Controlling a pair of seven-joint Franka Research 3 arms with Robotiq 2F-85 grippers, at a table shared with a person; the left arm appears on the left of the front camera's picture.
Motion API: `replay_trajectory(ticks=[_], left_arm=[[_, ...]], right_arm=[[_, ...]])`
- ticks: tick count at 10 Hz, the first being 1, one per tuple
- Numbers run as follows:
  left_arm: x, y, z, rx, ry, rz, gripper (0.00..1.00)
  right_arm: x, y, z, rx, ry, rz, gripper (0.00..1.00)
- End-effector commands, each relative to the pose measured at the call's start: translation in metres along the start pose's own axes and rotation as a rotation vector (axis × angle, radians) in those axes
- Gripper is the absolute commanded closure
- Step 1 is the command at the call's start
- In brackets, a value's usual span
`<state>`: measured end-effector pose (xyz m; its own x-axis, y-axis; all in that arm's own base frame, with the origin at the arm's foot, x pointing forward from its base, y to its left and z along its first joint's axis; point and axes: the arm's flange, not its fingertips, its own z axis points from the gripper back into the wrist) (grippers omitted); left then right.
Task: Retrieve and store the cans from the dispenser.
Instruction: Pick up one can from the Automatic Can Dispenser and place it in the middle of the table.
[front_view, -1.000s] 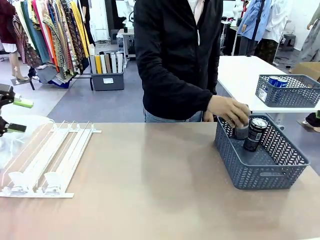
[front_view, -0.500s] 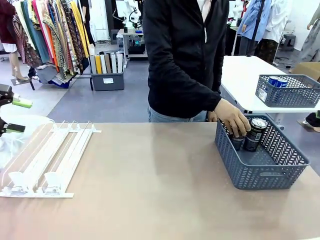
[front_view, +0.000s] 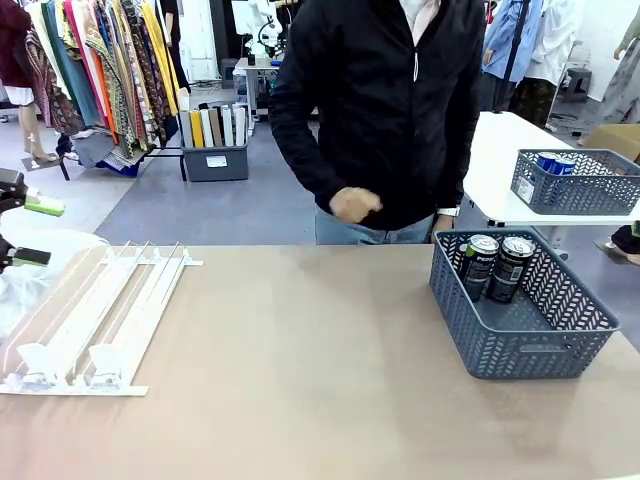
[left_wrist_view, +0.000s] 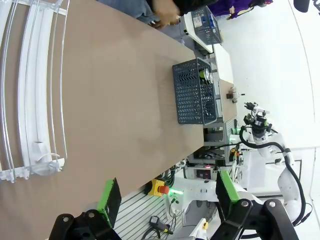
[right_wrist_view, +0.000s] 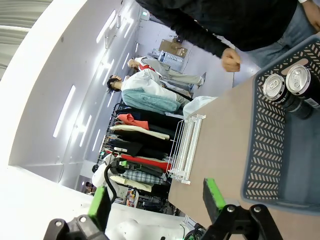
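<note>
Two black cans (front_view: 497, 267) stand in the grey basket's (front_view: 530, 345) far corner; the dispenser (front_view: 88, 318) at the table's left edge looks empty, though its lanes blur. Left gripper (left_wrist_view: 164, 194) and right gripper (right_wrist_view: 157, 203) are spread, holding nothing.

Two black cans (front_view: 497, 264) with silver tops stand in a dark grey lattice basket (front_view: 530, 350) on a tan table (front_view: 300, 380); the dispenser (front_view: 90, 320) is white.
</note>
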<state>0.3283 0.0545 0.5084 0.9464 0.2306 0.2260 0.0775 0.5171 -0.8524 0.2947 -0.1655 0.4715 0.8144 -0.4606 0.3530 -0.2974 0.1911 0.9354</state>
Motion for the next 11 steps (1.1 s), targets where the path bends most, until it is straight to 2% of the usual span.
replay_trajectory(ticks=[1,11], left_arm=[[0.0016,-0.0003,-0.0003,-0.02,-0.003,-0.001,0.0],[0.0016,-0.0003,-0.0003,-0.02,-0.003,-0.001,0.0]], right_arm=[[0.0023,0.0042,-0.0008,0.013,-0.008,0.001,0.0],[0.0023,0.0042,-0.0008,0.013,-0.008,0.001,0.0]])
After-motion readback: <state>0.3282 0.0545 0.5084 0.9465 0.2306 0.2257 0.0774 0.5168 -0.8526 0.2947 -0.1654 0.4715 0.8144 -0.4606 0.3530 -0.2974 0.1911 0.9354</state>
